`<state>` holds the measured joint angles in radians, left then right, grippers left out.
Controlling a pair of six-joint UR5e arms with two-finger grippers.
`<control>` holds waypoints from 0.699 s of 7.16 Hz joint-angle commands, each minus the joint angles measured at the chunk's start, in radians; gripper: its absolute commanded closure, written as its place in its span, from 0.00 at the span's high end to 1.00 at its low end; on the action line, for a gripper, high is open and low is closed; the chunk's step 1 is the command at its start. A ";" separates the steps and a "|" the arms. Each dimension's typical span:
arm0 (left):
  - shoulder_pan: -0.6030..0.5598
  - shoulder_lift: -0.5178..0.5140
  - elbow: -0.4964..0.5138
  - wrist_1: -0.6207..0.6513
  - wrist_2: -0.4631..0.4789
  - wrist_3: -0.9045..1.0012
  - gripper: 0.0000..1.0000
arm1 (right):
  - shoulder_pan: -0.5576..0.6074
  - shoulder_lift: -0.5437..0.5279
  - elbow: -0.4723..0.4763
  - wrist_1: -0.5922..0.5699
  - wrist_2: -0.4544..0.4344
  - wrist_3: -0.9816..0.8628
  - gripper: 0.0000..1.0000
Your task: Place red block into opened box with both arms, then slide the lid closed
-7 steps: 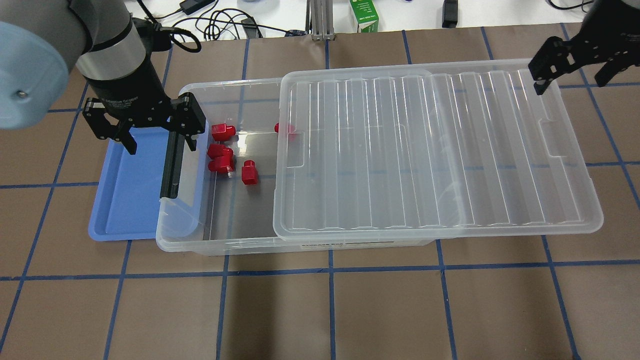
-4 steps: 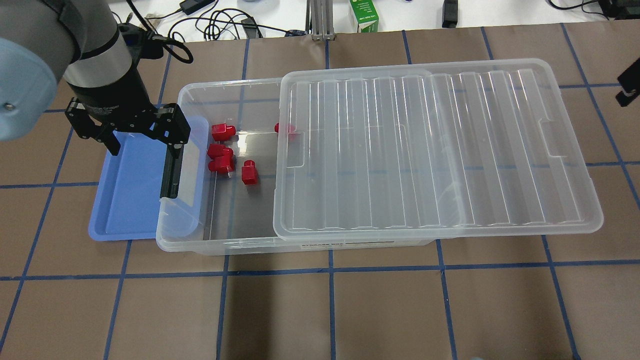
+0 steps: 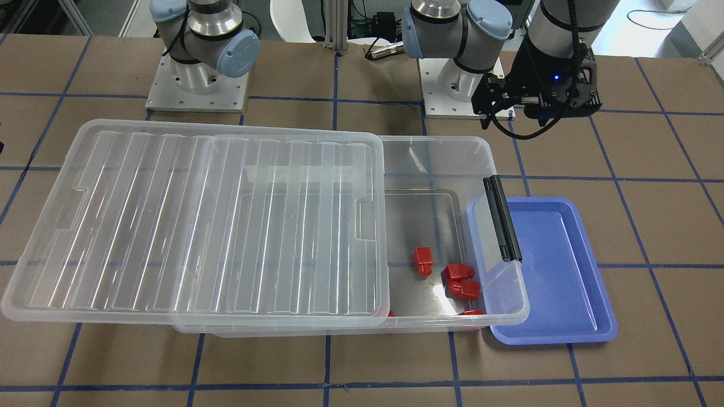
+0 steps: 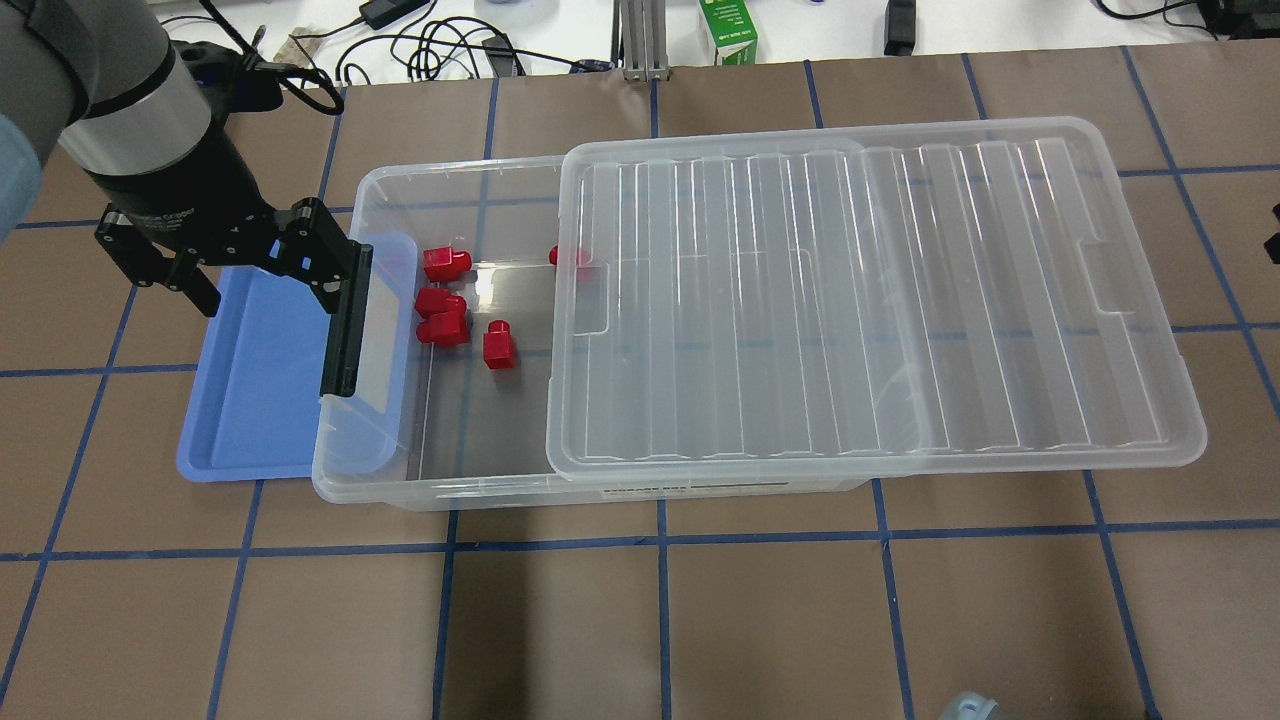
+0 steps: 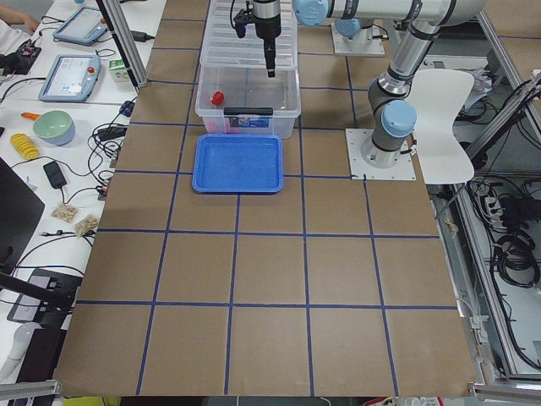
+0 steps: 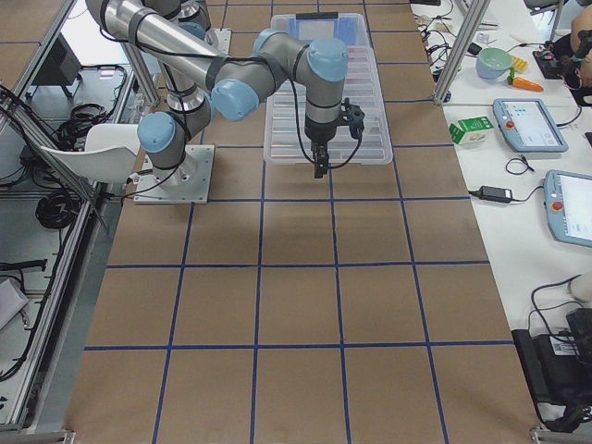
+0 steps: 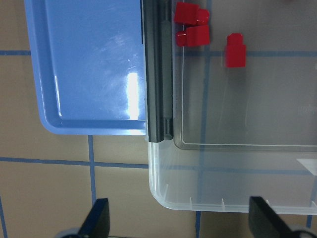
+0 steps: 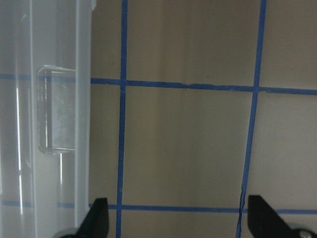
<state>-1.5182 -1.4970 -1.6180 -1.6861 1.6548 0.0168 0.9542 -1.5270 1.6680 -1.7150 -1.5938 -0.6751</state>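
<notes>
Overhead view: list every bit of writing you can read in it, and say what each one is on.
No text here can be quoted with confidence.
Left gripper: white lettering on its black body, too blurred to read.
Green carton on the white bench beyond the table: white print, too small to read.
Box: dark label strip on its near wall, too blurred to read.

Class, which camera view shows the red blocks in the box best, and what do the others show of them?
Overhead exterior: all five red blocks show, one partly under the lid. Front-facing partly hides two behind lid and box wall; left wrist crops to three; exterior left shows a red speck; the rest show none.
</notes>
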 commanded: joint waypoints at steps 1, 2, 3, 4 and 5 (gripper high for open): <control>-0.008 -0.011 -0.005 0.008 -0.006 0.002 1.00 | -0.002 0.092 0.064 -0.142 0.003 0.005 1.00; -0.023 -0.015 -0.006 0.014 -0.001 -0.006 1.00 | 0.000 0.103 0.106 -0.196 0.003 0.018 1.00; -0.028 -0.017 -0.014 0.028 -0.001 -0.020 1.00 | 0.005 0.094 0.131 -0.233 0.002 0.057 1.00; -0.031 -0.013 -0.019 0.046 -0.006 -0.032 1.00 | 0.009 0.094 0.136 -0.230 0.003 0.087 1.00; -0.031 -0.014 -0.020 0.049 -0.006 -0.034 1.00 | 0.012 0.093 0.140 -0.227 0.035 0.092 1.00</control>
<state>-1.5471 -1.5110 -1.6346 -1.6472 1.6505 -0.0097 0.9619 -1.4332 1.7985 -1.9377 -1.5830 -0.6021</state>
